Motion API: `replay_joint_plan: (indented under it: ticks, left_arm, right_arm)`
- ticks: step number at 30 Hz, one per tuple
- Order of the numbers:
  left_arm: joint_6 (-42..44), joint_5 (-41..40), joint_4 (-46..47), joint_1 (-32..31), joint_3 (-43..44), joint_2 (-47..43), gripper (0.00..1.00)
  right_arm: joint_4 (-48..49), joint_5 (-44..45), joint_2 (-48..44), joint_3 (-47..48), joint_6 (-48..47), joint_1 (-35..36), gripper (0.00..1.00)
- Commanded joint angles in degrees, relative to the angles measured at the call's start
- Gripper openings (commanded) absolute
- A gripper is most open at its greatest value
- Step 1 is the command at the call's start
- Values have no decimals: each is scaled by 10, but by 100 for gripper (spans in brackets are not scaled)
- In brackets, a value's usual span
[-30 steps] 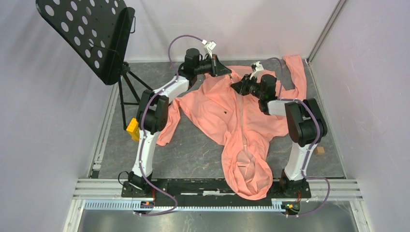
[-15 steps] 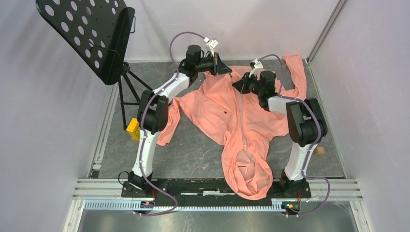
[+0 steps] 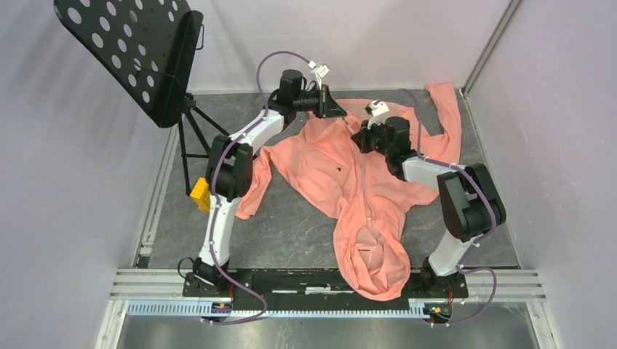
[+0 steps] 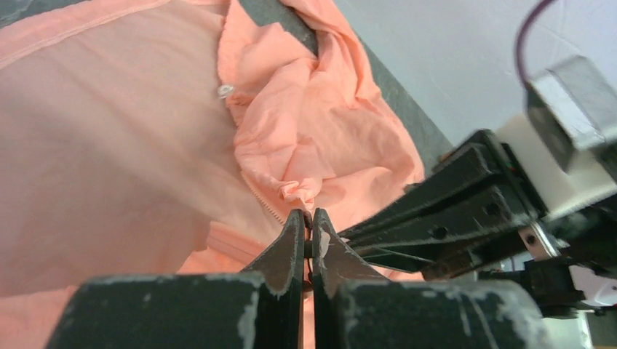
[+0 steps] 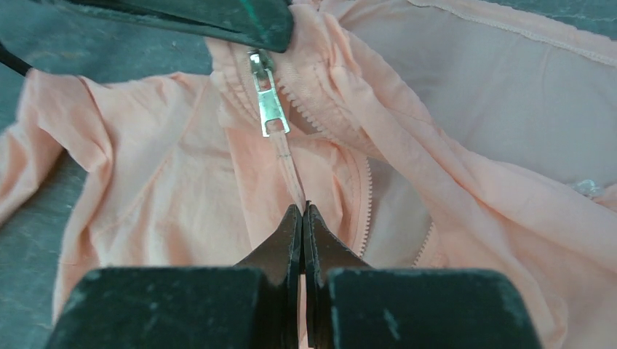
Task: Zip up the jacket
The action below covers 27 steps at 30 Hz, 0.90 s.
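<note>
Your left claw [image 4: 308,218] squeezes the edge of the jacket [image 3: 320,156]. Your right claw [image 5: 302,214] pinches the pink strap [image 5: 291,171] under the silver zipper pull [image 5: 268,102].

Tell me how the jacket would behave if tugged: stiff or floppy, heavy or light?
Probably floppy: the jacket lies limp, bunching in folds near the left end effector. Likely light, since the fabric looks thin. It may drag across the table rather than stay put when the right end effector pulls the zipper tab.
</note>
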Motion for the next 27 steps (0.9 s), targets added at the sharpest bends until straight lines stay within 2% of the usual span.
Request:
replay_joint_plan:
  ticks: [1,5,8,12,15,16,18,19,20,21,24,25,27]
  left_arm:
    - [67,-19,47,24,-35,-83,2]
    - [31,-26,90,30,-51,-89,2]
    - [-42,-23,188,46,-86,-98,2]
    - [-65,-23,224,53,-108,-113,2]
    - [-68,-14,231,43,-104,-112,2]
    - [-63,-10,228,38,-101,-111,2]
    - [-48,17,222,31,-94,-106,2]
    - [-40,25,222,30,-96,-105,2]
    - [-32,33,225,28,-99,-106,2]
    - [-30,43,232,28,-103,-106,2]
    - [-22,70,255,29,-114,-104,2]
    - [-22,78,255,28,-114,-102,2]
    - [-29,96,267,28,-112,-98,2]
  right_arm:
    - [-61,151,-44,13,-85,38,0]
    - [-101,247,-44,38,-84,44,0]
    - [-88,273,-39,-4,-70,36,0]
    - [-54,220,-43,-60,-73,37,0]
    - [-53,193,-56,-48,-68,50,0]
    - [-43,166,-57,-45,-53,49,0]
    - [-81,108,-45,2,-55,44,0]
    - [-120,80,-40,30,-74,43,4]
    - [-148,65,-44,54,-92,42,13]
    - [-165,58,-54,66,-118,42,29]
    - [-206,38,-95,91,-189,38,59]
    - [-214,36,-104,96,-208,33,66]
    - [-216,-10,-106,105,-256,17,71]
